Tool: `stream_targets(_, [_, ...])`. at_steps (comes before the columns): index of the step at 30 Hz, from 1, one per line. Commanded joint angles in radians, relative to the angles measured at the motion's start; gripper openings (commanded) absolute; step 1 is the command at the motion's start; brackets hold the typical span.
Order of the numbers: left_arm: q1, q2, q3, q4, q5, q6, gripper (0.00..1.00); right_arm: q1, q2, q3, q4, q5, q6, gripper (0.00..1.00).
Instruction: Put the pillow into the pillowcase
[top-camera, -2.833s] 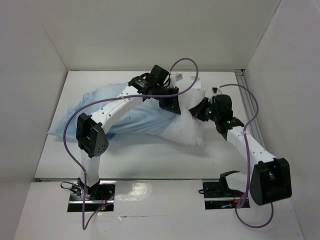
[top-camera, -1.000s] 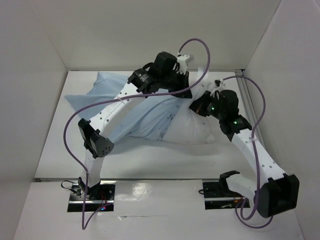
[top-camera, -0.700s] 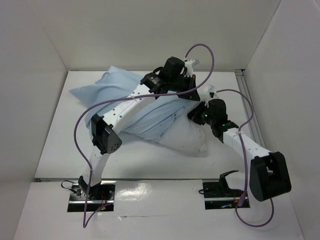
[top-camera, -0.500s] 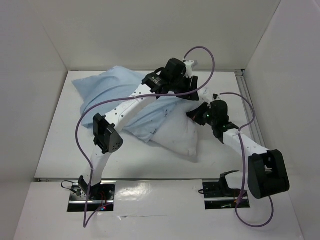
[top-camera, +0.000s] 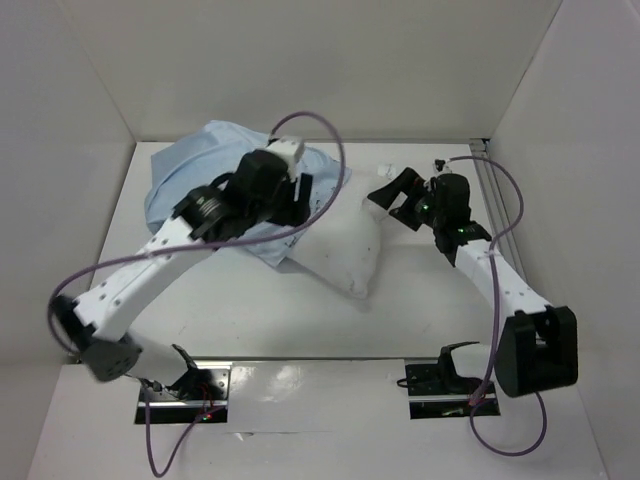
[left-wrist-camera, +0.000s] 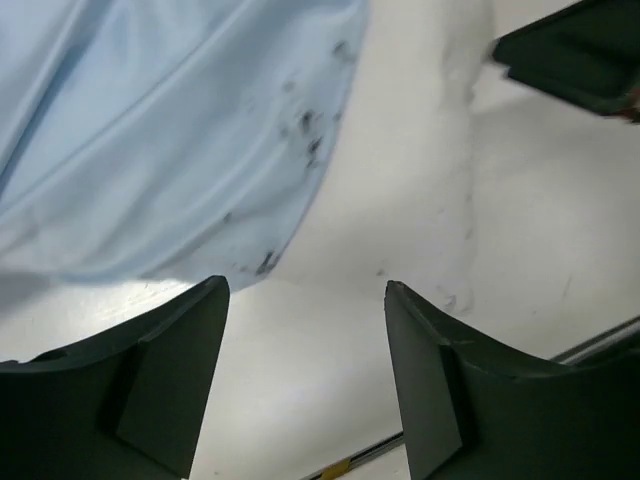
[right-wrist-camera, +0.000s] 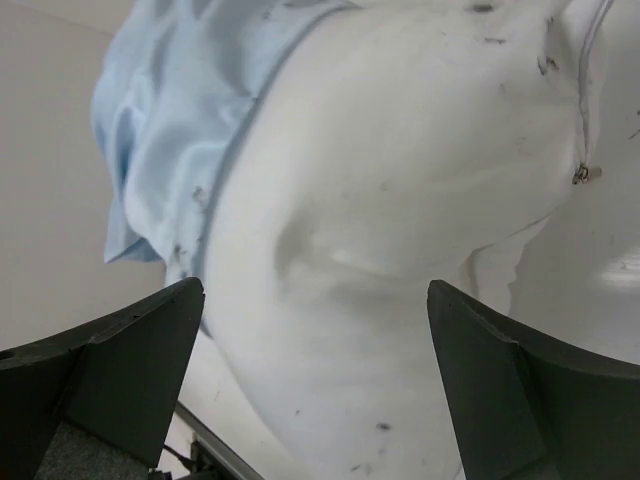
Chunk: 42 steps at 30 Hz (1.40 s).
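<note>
From above, the left gripper (top-camera: 298, 202) hangs over the pillowcase (top-camera: 190, 190) mouth. The pillow (top-camera: 345, 250) juts rightward from it, its bare end just left of the nearer right gripper (top-camera: 392, 198). Left wrist view: jaws apart, empty, above the case's edge. Right wrist view: jaws wide, empty, pillow straight ahead, its length running away into the case.

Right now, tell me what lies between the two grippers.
The uncovered end of the pillow, between the left gripper and right gripper, seen in the top external view.
</note>
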Motion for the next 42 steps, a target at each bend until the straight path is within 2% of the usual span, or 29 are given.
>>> stream_targets(1, [-0.005,-0.128,-0.309,0.066,-0.194,-0.147,0.76,-0.013,-0.112,0.059,-0.145,0.034,-0.085,1.00])
stream_targets(2, [-0.017,-0.190,-0.486,0.098,-0.278,-0.254,0.79,-0.024,-0.141,0.047,-0.159,0.034,-0.095,1.00])
stream_targets(4, [-0.027,-0.232,-0.639,0.256,-0.302,-0.314,0.83,-0.035,-0.161,0.004,-0.168,0.034,-0.105,1.00])
stream_targets(5, [-0.027,-0.244,-0.747,0.310,-0.282,-0.315,0.88,-0.044,-0.174,-0.023,-0.168,0.025,-0.105,1.00])
stream_targets(7, [-0.027,-0.245,-0.826,0.419,-0.273,-0.325,0.93,-0.044,-0.174,-0.045,-0.168,0.013,-0.105,1.00])
stream_targets(8, [-0.027,-0.236,-0.848,0.489,-0.262,-0.315,0.95,-0.044,-0.174,-0.045,-0.168,0.013,-0.116,1.00])
stream_targets(10, [-0.027,-0.182,-0.867,0.527,-0.290,-0.315,1.00,-0.053,-0.174,-0.057,-0.199,0.004,-0.128,1.00])
stream_targets(14, [0.002,-0.073,-0.854,0.596,-0.354,-0.302,1.00,-0.053,-0.183,-0.076,-0.221,0.004,-0.151,1.00])
stream_targets(17, [0.031,-0.001,-0.844,0.642,-0.364,-0.293,0.95,-0.053,-0.172,-0.067,-0.240,-0.016,-0.162,1.00])
stream_targets(23, [0.071,0.070,-0.834,0.695,-0.374,-0.261,0.91,-0.053,-0.172,-0.067,-0.270,-0.085,-0.174,1.00])
stream_targets(28, [0.102,0.070,-0.825,0.717,-0.365,-0.212,0.76,-0.053,-0.172,-0.067,-0.328,-0.182,-0.239,1.00])
stream_targets(29, [0.102,0.070,-0.825,0.717,-0.365,-0.200,0.65,-0.053,-0.172,-0.067,-0.337,-0.193,-0.239,1.00])
stream_targets(31, [0.102,0.070,-0.813,0.699,-0.356,-0.200,0.55,-0.053,-0.181,-0.077,-0.360,-0.179,-0.251,1.00])
stream_targets(32, [0.102,0.070,-0.813,0.689,-0.366,-0.200,0.38,-0.053,-0.181,-0.096,-0.351,-0.194,-0.251,1.00])
stream_targets(34, [0.102,0.058,-0.804,0.677,-0.367,-0.200,0.21,-0.053,-0.181,-0.114,-0.328,-0.255,-0.251,1.00])
stream_targets(36, [0.102,0.039,-0.804,0.677,-0.357,-0.200,0.00,-0.027,-0.157,-0.123,-0.297,-0.269,-0.251,1.00])
stream_targets(39, [0.102,0.001,-0.781,0.634,-0.313,-0.190,0.00,0.069,-0.102,-0.101,-0.244,-0.237,-0.227,1.00])
stream_targets(42, [0.076,-0.033,-0.749,0.634,-0.183,-0.178,0.00,0.213,-0.031,-0.100,-0.078,-0.187,-0.158,0.98])
